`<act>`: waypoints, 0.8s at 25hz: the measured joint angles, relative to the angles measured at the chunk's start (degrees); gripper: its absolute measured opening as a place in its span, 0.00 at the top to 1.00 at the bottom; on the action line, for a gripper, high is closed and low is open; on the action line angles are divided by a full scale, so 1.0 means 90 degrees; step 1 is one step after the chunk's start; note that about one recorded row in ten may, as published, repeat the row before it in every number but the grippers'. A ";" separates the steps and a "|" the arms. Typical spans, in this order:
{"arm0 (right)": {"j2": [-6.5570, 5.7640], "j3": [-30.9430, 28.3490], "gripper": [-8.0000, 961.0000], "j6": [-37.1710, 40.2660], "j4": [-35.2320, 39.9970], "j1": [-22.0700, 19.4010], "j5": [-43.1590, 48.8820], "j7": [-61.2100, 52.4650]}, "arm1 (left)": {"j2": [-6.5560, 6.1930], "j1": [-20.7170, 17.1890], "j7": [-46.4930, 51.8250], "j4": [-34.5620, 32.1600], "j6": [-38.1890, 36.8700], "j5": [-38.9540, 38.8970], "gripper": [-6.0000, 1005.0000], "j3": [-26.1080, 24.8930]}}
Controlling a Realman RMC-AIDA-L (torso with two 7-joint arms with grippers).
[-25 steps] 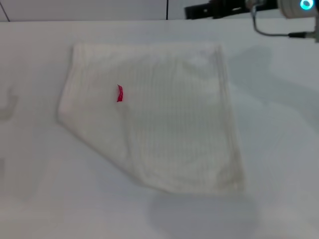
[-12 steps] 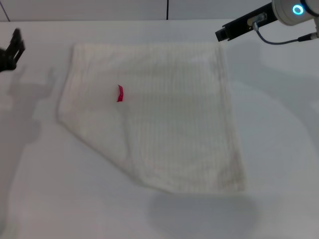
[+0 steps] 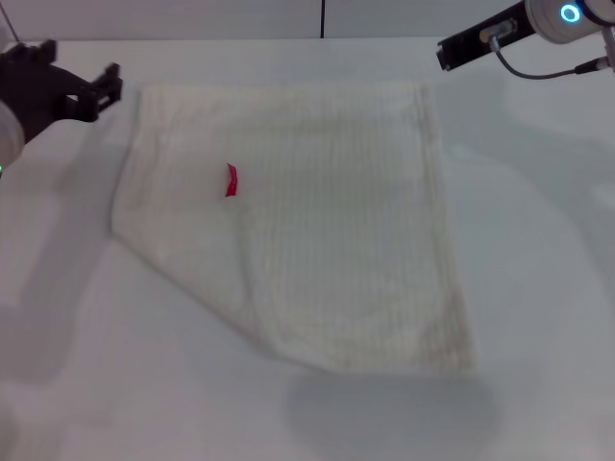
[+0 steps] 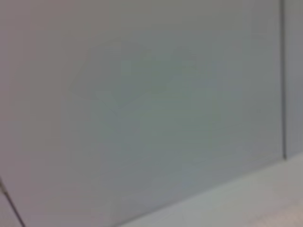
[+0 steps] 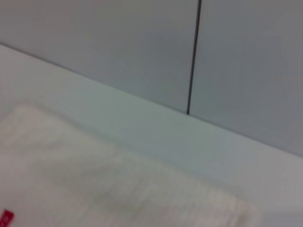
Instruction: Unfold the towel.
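White table [image 3: 538, 288] bears the folded towel [image 3: 317, 230]; both arms' fingers: cannot tell.

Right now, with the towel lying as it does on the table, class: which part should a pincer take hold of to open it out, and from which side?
Probably the folded-over corner of the towel bearing the red tag. That flap lies on top, its loose edge facing right, so come from above and draw it out leftward. The left pincer hangs nearest, off the far left corner; the right pincer is off the far right corner.
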State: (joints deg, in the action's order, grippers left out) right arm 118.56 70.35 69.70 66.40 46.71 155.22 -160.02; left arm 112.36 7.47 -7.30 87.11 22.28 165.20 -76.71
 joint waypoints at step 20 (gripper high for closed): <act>-0.0179 -0.0830 0.99 -0.0483 -0.2543 0.1371 0.0515 0.0024 | 0.0671 0.1218 -0.1913 0.0249 0.3763 -0.0851 0.19 -0.0548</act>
State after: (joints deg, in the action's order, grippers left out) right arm 116.95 62.88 65.35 43.52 59.05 159.86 -159.81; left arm 118.39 18.44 -24.51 89.36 56.15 157.55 -81.64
